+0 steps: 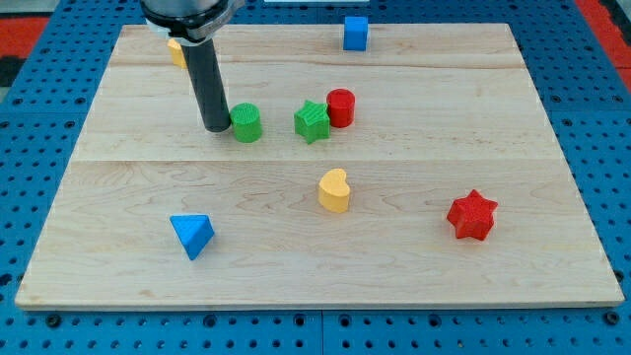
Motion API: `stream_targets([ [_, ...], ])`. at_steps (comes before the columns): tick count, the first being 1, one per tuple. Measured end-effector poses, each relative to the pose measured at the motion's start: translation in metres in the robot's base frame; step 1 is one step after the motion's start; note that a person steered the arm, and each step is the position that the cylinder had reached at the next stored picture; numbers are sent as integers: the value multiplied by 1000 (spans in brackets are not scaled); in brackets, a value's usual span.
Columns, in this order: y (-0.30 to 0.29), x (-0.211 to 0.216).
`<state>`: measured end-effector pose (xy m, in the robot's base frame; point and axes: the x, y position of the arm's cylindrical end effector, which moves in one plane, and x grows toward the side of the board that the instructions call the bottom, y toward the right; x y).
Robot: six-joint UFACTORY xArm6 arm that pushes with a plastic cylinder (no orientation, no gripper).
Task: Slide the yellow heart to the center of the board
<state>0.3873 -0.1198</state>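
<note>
The yellow heart (334, 190) lies on the wooden board (444, 118), a little below its middle. My tip (215, 128) rests on the board up and to the left of the heart, right against the left side of the green cylinder (246, 123). The green star (312, 121) and the red cylinder (341, 106) stand between the heart and the view's top, touching each other.
A blue triangle (192, 235) lies at the lower left. A red star (471, 215) lies at the lower right. A blue cube (356, 33) stands at the top edge. Another yellow block (175, 51) is partly hidden behind the arm at the top left.
</note>
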Motion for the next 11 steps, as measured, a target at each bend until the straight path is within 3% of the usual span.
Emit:
stream_targets([
  [2, 68, 15],
  [4, 46, 71],
  [6, 80, 147],
  [7, 122, 146],
  [10, 137, 72],
  [11, 139, 83],
])
